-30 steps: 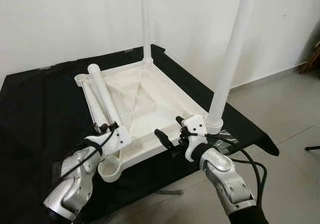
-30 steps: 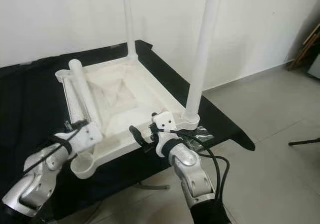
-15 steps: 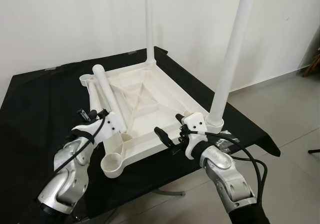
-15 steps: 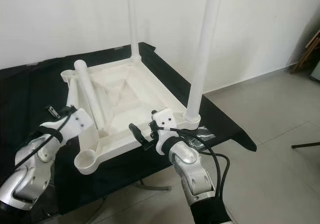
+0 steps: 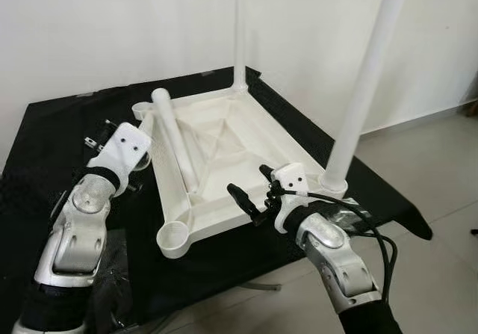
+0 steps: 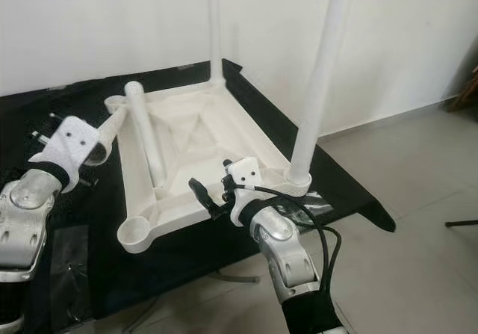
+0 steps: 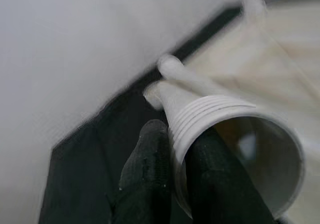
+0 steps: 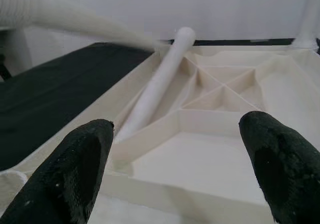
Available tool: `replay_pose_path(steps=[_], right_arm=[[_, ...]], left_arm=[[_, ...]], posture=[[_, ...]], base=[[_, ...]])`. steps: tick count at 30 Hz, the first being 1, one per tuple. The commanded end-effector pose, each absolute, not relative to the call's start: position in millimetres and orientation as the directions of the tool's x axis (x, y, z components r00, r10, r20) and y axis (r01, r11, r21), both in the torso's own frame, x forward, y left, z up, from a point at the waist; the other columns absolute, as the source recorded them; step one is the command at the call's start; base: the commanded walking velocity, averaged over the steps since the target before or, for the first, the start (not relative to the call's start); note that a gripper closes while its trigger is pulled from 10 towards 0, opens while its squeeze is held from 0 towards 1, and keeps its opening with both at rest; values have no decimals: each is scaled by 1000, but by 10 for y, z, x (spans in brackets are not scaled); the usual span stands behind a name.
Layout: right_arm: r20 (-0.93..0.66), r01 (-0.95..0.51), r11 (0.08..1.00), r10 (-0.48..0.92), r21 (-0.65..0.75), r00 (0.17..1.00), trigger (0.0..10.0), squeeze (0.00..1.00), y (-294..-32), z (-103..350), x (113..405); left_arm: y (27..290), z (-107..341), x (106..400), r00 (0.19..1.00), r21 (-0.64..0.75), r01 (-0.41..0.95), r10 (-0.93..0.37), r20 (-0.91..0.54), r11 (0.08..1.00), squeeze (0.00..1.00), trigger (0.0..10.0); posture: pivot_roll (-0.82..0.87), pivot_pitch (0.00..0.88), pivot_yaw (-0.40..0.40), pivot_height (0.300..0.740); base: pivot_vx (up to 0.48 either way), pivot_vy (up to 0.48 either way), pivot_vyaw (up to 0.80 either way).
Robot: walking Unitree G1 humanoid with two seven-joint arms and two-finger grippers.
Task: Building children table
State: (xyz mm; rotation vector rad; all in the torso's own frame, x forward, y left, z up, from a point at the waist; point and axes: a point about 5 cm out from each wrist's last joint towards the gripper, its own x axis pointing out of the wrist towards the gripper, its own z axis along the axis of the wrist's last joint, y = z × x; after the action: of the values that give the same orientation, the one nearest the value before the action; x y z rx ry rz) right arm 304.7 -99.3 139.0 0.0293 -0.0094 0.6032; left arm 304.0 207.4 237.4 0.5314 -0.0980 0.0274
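The white plastic children's table top [image 5: 224, 151] lies upside down, ribbed underside up, on a worktop draped in black cloth [image 5: 45, 140]. Two long white tube legs stand upright in its corner sockets: one [image 5: 239, 35] at the far corner near the white wall [image 5: 97, 28], another [image 5: 366, 87] at the near right corner. A third loose white tube leg [image 5: 175, 151] lies flat inside the top along its left side, one end close to the empty round socket [image 5: 173, 237] at the near left corner.

The left gripper [image 5: 112, 143] sits just left of the table top, near its far left corner, jaws clenched on the ribbed open end of a fourth white tube leg [image 7: 220, 129]; one black fingertip [image 7: 150, 169] presses the outside of its rim.

The right gripper [image 5: 250, 192] hovers over the table top's near edge, just left of the near right leg, jaws released and spread wide with nothing between them. Beyond the worktop to the right is a grey tiled floor [image 5: 441, 169]
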Motion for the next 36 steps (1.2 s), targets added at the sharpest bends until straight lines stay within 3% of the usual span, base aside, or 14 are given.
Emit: replay_pose_path(steps=[1, 7, 13, 18, 20, 22, 24, 25, 26, 27, 28, 30, 33, 36], right_arm=[[41, -579, 815, 578, 36, 815, 10000, 0, -967, 1459, 3056], [148, -619, 771, 601, 150, 785, 10000, 0, -912, 1651, 3080], [199, -642, 741, 611, 199, 767, 10000, 0, -880, 1744, 3090], [293, -687, 657, 621, 310, 727, 10000, 0, -820, 1890, 3086], [375, -743, 561, 641, 366, 669, 10000, 0, -759, 2014, 3058], [375, -743, 561, 641, 366, 669, 10000, 0, -759, 2014, 3058], [487, -832, 386, 679, 400, 549, 10000, 0, -643, 2178, 2955], [487, -832, 386, 679, 400, 549, 10000, 0, -643, 2178, 2955], [605, -884, 191, 666, 426, 436, 10000, 0, -599, 2319, 2846], [605, -884, 191, 666, 426, 436, 10000, 0, -599, 2319, 2846], [664, -897, 89, 641, 433, 384, 10000, 0, -601, 2383, 2797], [664, -897, 89, 641, 433, 384, 10000, 0, -601, 2383, 2797], [741, -918, -83, 620, 388, 257, 10000, 0, -597, 2482, 2685], [760, -924, -170, 628, 341, 165, 10000, 0, -584, 2513, 2595]], left_arm=[[2052, 2615, 3001, 973, 488, -102, -15, 230, 867, 0, 0], [2177, 2931, 2924, 904, 156, -116, 40, 425, 981, 0, 0], [2282, 3057, 2881, 859, -13, -73, 70, 506, 997, 0, 0], [2241, 3062, 2864, 824, -203, 122, 15, 566, 972, 0, 0], [2192, 2935, 2875, 822, -307, 254, -37, 568, 917, 0, 0], [2192, 2935, 2875, 822, -307, 254, -37, 568, 917, 0, 0], [2118, 2680, 2873, 820, -436, 419, -125, 559, 797, 0, 0], [2118, 2680, 2873, 820, -436, 419, -125, 559, 797, 0, 0], [2032, 2467, 2852, 805, -496, 525, -214, 554, 691, 0, 0], [2032, 2467, 2852, 805, -496, 525, -214, 554, 691, 0, 0], [1992, 2368, 2837, 798, -525, 559, -245, 551, 642, 0, 0], [1992, 2368, 2837, 798, -525, 559, -245, 551, 642, 0, 0], [1894, 2208, 2761, 767, -579, 631, -298, 569, 517, 0, 0], [1786, 2185, 2665, 715, -590, 697, -328, 618, 408, 0, 0]], posture=[[-16, 0, -2, 740], [-16, 0, -6, 740], [-14, 0, -7, 740], [-11, 0, -8, 740], [-16, 0, 0, 740], [-16, 0, 0, 740], [-7, 0, 1, 740], [-7, 0, 1, 740], [5, 0, -2, 740], [5, 0, -2, 740], [8, 0, -1, 740], [8, 0, -1, 740], [8, 0, -3, 740], [14, 0, -7, 740]], base=[[0, 0, 0], [0, 0, 0], [0, 0, 0], [0, 0, 0], [0, 0, 0], [0, 0, 0], [0, 0, 0], [0, 0, 0], [0, 0, 0], [0, 0, 0], [0, 0, 0], [0, 0, 0], [0, 0, 0], [0, 0, 0]])
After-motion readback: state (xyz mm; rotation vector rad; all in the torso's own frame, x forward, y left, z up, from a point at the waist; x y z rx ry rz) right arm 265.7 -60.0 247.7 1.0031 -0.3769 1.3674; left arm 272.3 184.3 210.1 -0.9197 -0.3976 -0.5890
